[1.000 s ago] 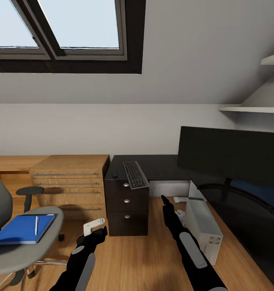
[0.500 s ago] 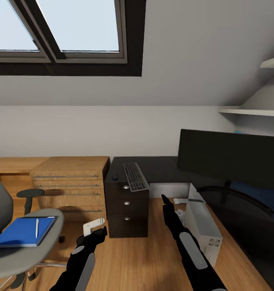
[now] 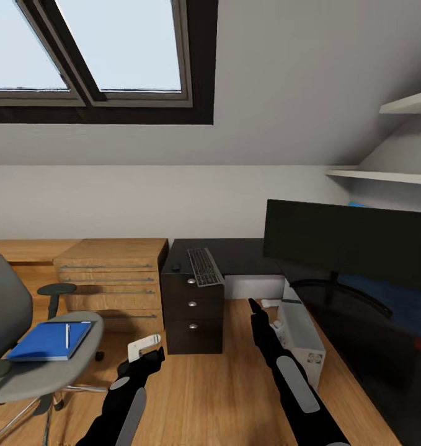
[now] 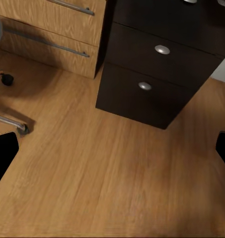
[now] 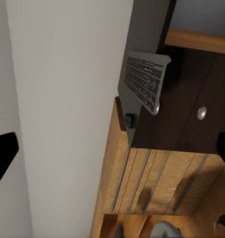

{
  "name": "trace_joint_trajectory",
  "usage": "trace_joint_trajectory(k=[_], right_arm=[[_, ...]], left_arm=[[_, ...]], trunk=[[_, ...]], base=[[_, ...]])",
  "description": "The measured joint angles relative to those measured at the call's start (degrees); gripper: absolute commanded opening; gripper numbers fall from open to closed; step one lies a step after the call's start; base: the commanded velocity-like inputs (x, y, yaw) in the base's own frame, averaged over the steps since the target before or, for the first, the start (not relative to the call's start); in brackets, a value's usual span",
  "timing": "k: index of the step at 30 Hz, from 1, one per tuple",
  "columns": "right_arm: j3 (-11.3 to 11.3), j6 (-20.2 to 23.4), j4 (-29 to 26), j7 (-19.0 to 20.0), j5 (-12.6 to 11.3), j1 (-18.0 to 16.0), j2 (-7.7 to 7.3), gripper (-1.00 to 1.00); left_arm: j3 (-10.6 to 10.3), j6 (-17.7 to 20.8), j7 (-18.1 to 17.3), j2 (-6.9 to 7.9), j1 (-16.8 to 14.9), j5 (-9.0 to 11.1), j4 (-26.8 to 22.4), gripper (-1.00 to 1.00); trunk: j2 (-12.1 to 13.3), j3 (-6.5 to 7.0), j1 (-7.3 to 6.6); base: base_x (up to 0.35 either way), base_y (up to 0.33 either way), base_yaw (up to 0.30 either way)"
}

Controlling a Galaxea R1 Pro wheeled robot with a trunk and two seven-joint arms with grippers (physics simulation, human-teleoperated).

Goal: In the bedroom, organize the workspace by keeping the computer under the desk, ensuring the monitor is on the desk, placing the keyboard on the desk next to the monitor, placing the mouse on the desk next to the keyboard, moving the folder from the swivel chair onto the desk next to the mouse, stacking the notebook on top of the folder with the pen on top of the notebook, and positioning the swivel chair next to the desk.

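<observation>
Blue folder (image 3: 48,341), flat on the seat of the swivel chair (image 3: 43,368) at the room's left side, with a white pen (image 3: 67,335) lying on top; whether a separate notebook sits between them cannot be told from here. Judged thin, light and fairly stiff, likely to slide on the smooth seat; best taken at an edge overhanging or nearest the seat rim, pinched top and bottom, with the pen apt to roll off if the folder tilts. Dark desk (image 3: 235,255) with drawer unit, well apart from the chair, carries the keyboard (image 3: 204,267) and, just beside it, the small mouse (image 3: 176,267). Large black monitor (image 3: 353,238) stands near at right; white computer (image 3: 300,334) tower rests on the wooden floor below it. Left gripper (image 3: 149,348) hangs low over bare floor near the drawer unit, fingers (image 4: 4,156) spread wide at the frame edges of its wrist view, holding nothing. Right gripper (image 3: 253,306) points toward the desk, likewise spread apart and empty, touching nothing.
</observation>
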Motion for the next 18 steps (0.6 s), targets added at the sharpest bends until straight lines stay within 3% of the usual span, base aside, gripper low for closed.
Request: trace_joint_trajectory(k=[9,18], right_arm=[[0.0,0.0,0.0,0.0,0.1,0.0,-0.03,1.0],[-0.1,0.0,0.0,-0.1,0.1,0.0,-0.03,1.0]], left_arm=[[0.0,0.0,0.0,0.0,0.0,0.0,0.0,1.0],[0.0,0.0,0.2,0.0,0.0,0.0,0.0,1.0]], trunk=[[3.6,1.62,-1.98],[7.2,3.23,-3.96]], base=[[-0.327,-0.15,0.0],[-0.292,-0.231,0.0]])
